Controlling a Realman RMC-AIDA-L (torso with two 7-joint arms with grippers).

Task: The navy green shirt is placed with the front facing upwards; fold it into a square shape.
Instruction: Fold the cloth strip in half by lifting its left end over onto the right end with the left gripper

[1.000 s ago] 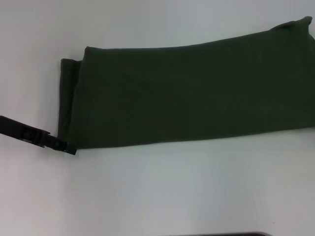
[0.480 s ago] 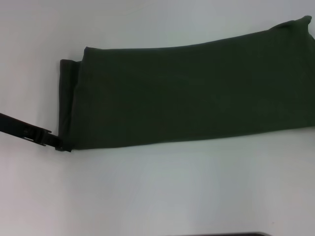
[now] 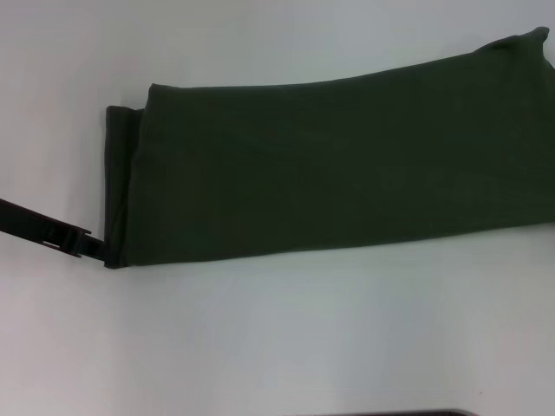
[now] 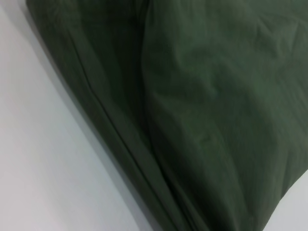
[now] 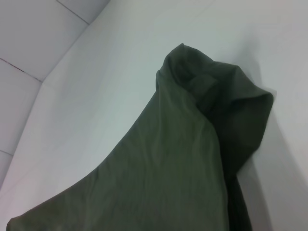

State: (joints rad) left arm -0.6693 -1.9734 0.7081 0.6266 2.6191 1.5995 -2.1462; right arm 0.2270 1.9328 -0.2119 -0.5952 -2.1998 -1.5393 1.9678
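One shirt (image 3: pixel 329 165); one table (image 3: pixel 260 347)

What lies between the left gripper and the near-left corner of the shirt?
Nothing: in the head view the left gripper meets the shirt corner, no bare table between.

— Where does the head view look from?

— From above, forward and down onto the white worktop (image 3: pixel 286 338), far enough to take in almost the whole folded navy green shirt (image 3: pixel 329 165), with the left end effector (image 3: pixel 102 254) at its near left corner.

— And the wrist cameras?

— The left one sits very close over the shirt's (image 4: pixel 202 96) layered edge. The right one looks low across the worktop (image 5: pixel 120 62) at a bunched end of the shirt (image 5: pixel 192 159). All three share that cloth.
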